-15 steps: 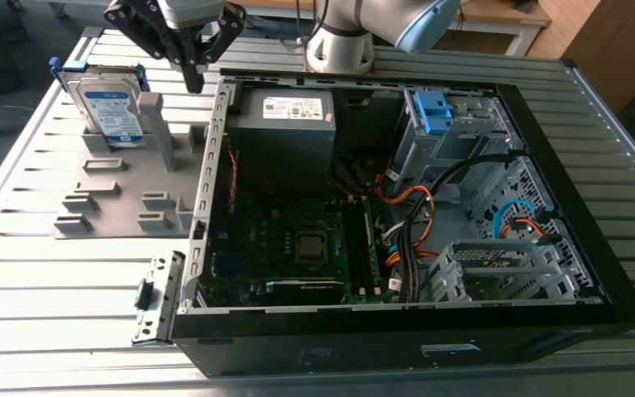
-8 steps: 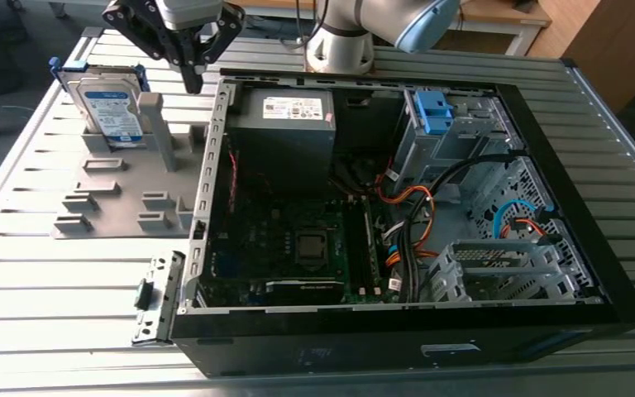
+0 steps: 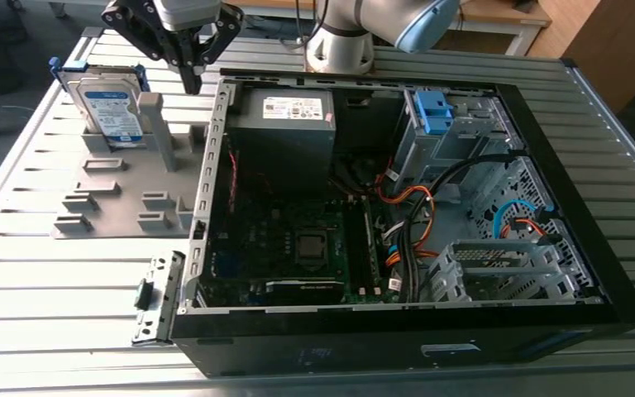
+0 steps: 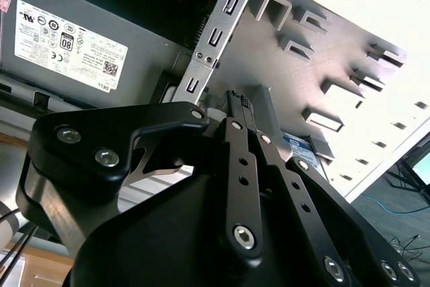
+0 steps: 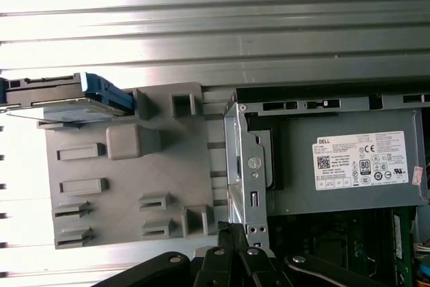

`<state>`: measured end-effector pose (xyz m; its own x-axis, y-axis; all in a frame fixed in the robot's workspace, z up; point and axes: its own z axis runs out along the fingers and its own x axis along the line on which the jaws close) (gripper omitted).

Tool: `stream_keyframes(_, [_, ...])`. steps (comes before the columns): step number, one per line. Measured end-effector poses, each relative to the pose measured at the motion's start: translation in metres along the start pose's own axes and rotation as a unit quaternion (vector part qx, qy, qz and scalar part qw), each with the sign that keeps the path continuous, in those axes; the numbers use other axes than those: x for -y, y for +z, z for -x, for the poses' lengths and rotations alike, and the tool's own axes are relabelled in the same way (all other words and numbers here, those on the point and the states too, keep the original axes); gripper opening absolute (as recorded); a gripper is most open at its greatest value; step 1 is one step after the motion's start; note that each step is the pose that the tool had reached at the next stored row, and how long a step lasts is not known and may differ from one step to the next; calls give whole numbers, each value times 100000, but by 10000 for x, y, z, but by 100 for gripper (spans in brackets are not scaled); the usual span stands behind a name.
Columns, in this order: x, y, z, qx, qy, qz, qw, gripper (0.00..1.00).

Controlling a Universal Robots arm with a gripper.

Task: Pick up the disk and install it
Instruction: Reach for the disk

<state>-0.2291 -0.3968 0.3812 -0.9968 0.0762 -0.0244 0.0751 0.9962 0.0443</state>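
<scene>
Gripper (image 3: 192,83) closed, fingers (image 4: 235,132) pressed together, holding nothing. It hangs over the gap between the grey fixture plate (image 3: 108,198) and the open computer case (image 3: 406,207), close to the case's metal edge rail. In both wrist views the fingertips (image 5: 232,232) meet at a point.

The disk (image 3: 113,103) stands upright on edge in a slot at the far end of the fixture plate, on the exterior view's left of the gripper, near but not touching it. Blue-and-white label faces out, blue carrier around it. In the first wrist view the disk (image 5: 67,95) shows edge-on at one corner of the plate.

Case lies on its side on the slatted metal table (image 3: 53,273), side panel off. Inside: grey power supply (image 3: 284,124) with white sticker carrying certification marks and a small square code, sticker also seen in the second wrist view (image 4: 67,45); motherboard (image 3: 295,240); orange cables (image 3: 417,223); a blue plastic clip (image 3: 433,112) at the drive bay.
</scene>
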Motion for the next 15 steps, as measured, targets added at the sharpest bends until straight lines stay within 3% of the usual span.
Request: stream_keyframes(15, [2,18,-33,5,5,4,100000,11])
